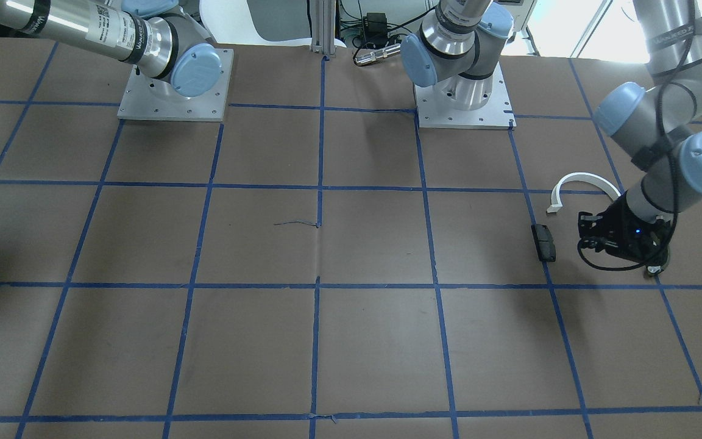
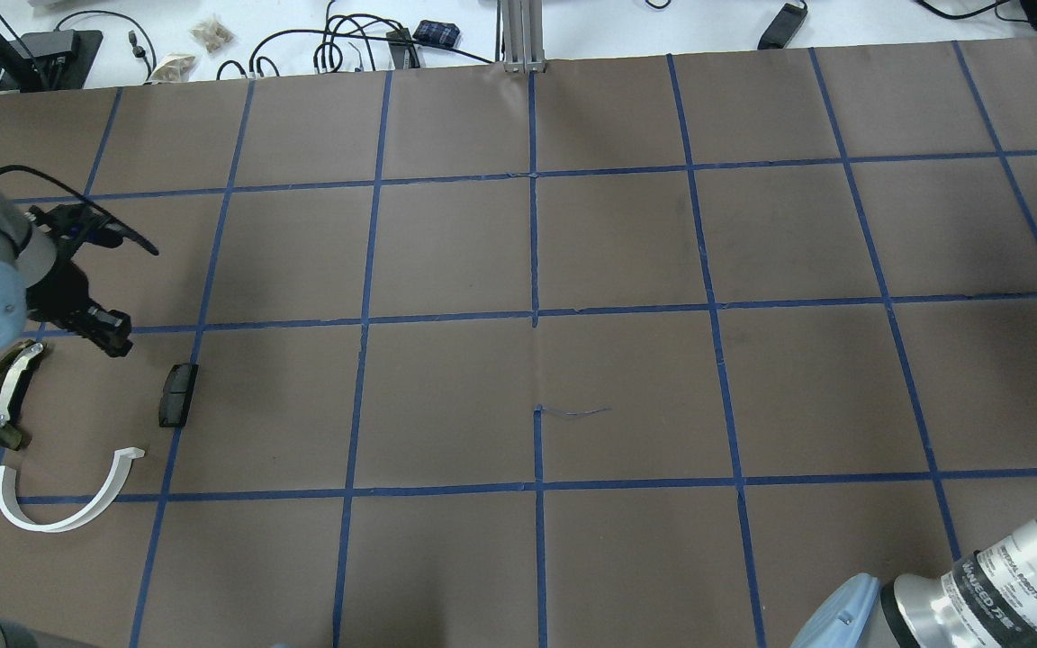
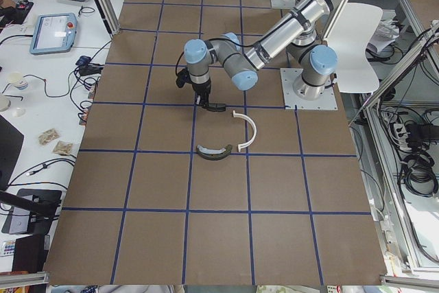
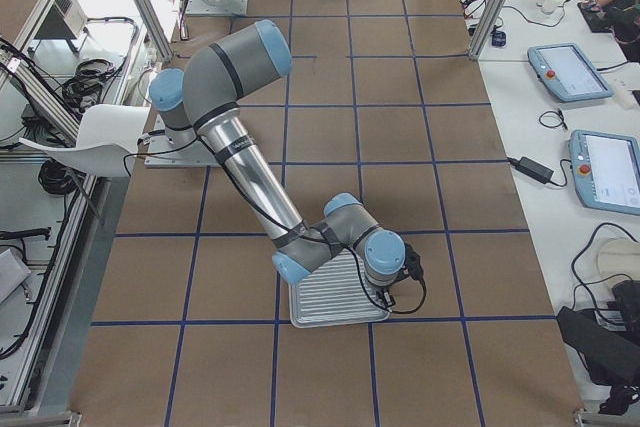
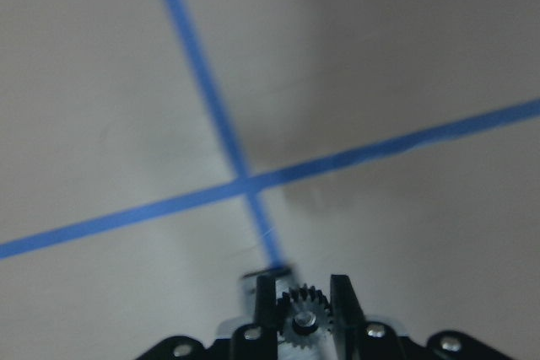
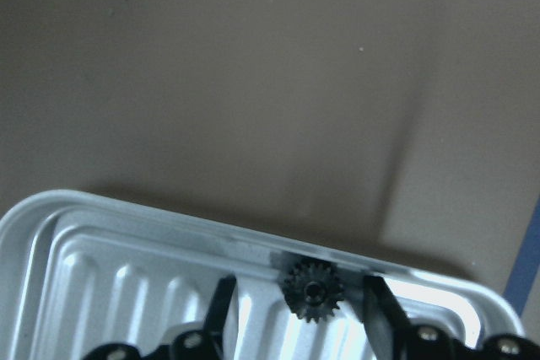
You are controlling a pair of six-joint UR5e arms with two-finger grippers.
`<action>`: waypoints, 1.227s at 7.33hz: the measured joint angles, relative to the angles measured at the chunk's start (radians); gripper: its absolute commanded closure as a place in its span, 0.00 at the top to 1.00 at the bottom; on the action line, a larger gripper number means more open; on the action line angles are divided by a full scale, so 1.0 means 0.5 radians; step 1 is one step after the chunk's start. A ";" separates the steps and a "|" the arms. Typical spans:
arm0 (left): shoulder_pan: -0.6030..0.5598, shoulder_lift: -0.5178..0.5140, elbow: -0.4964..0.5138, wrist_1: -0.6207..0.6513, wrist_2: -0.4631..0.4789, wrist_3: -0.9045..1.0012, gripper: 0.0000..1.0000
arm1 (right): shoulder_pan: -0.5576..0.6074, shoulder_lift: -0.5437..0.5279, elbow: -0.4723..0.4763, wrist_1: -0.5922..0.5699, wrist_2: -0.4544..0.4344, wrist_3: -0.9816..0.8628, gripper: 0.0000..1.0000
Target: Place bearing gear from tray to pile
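My left gripper (image 5: 302, 287) is shut on a small black bearing gear (image 5: 301, 323) and holds it above a crossing of blue tape lines. In the overhead view the left gripper (image 2: 110, 338) is just beyond the pile: a white half-ring arc (image 2: 59, 506), a dark olive curved piece (image 2: 4, 396) and a black block (image 2: 178, 394). My right gripper (image 6: 299, 284) is open over the ribbed metal tray (image 6: 101, 250). Another black gear (image 6: 313, 291) lies in the tray between the right gripper's fingers, untouched. The tray (image 4: 335, 305) also shows in the exterior right view.
The table is brown paper with a blue tape grid (image 2: 534, 315). Two arm bases (image 1: 174, 91) stand at the robot's edge. Cables and small devices (image 2: 347, 45) lie beyond the far edge.
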 measured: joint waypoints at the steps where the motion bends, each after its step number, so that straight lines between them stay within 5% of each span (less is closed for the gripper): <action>1: 0.138 -0.019 -0.041 0.041 -0.033 0.119 0.00 | 0.000 -0.001 -0.003 0.002 0.000 -0.001 0.11; 3: 0.245 -0.040 -0.169 0.098 -0.078 0.184 0.04 | 0.000 -0.017 -0.007 0.014 0.003 -0.002 0.00; 4: 0.256 -0.044 -0.214 0.129 -0.080 0.187 0.49 | 0.000 -0.022 -0.005 0.020 0.003 -0.002 0.00; 7: 0.242 -0.078 -0.195 0.245 -0.093 0.179 0.70 | 0.059 -0.180 -0.009 0.302 0.022 0.046 0.01; 9: 0.103 -0.077 -0.039 0.202 -0.216 0.095 0.73 | 0.319 -0.373 -0.009 0.579 0.015 0.140 0.01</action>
